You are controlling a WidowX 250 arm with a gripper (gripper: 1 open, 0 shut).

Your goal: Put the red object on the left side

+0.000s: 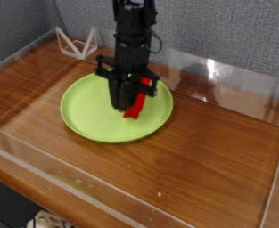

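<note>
The red object, a small red bar, lies on the round lime-green plate in the middle of the tabletop. My black gripper points straight down beside it, its fingers drawn together at the bar's left side. The bar's lower end shows below the fingers, and its upper end to their right. The left side is bare dark brown wood beside the plate.
Clear plastic walls ring the brown tabletop. A small white wire stand sits at the back left corner. Bare wood stretches in front of and to the right of the plate.
</note>
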